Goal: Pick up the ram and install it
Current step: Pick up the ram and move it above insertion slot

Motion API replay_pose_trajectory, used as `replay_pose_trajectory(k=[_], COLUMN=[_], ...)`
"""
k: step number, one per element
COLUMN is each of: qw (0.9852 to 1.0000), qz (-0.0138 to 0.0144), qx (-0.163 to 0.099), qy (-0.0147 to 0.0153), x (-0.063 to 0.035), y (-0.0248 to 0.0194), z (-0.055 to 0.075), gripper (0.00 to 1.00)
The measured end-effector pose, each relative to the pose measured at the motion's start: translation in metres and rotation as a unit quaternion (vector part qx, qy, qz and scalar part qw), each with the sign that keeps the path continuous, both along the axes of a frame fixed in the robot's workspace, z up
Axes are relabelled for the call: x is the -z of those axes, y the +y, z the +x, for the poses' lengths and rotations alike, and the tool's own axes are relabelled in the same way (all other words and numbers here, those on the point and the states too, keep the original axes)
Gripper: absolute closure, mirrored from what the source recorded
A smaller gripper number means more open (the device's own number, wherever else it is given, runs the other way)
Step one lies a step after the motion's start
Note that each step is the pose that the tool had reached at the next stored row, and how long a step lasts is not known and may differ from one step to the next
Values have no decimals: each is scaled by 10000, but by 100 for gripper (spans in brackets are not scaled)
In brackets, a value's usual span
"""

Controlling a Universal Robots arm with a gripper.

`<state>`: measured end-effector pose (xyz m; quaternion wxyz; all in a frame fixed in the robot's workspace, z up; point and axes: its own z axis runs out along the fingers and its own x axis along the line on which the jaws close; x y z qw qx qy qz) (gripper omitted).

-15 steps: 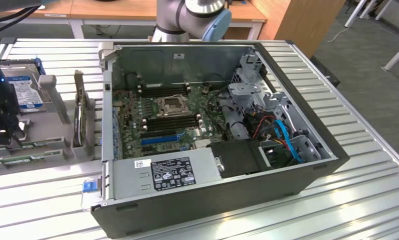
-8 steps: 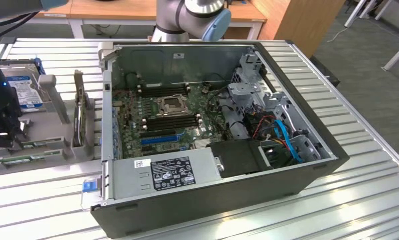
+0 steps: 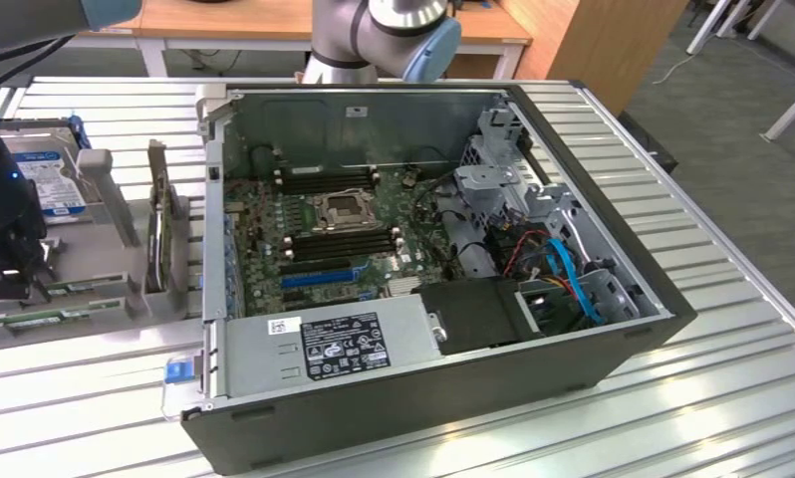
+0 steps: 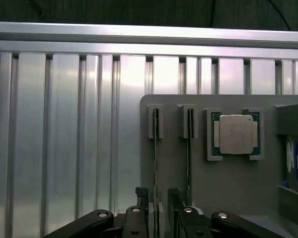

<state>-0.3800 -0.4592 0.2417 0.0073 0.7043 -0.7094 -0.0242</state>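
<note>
1. Open black computer case (image 3: 504,398), lying on its side, fills the centre of the exterior frame.
2. Green motherboard (image 3: 271,214) inside it, centre-left; CPU socket (image 3: 341,210) in its middle, blue slots (image 3: 321,273) just below.
3. Grey power supply (image 3: 331,344) with a black label, lower centre, against the case's near wall.
4. Blue cables (image 3: 577,284), right part of the case.
5. Grey parts tray (image 3: 99,264) (image 4: 228,183) at left, beside the case.
6. Hard drive (image 3: 46,184) upright in the tray, upper left.
7. Expansion card (image 3: 158,224) standing on edge, between drive and case.
8. Processor chip (image 4: 235,134) flat in a tray pocket.
9. Slatted metal table (image 3: 716,398) (image 4: 64,148) under everything.
10. Wooden desk (image 3: 238,20), top edge.
</note>
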Motion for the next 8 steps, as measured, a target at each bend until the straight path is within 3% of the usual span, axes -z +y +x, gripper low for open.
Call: replay_pose_trajectory(k=[8], qw=[10000], qz=[0], qx=[0], qy=[0], x=[59], y=[-4], z=[0], gripper=[71])
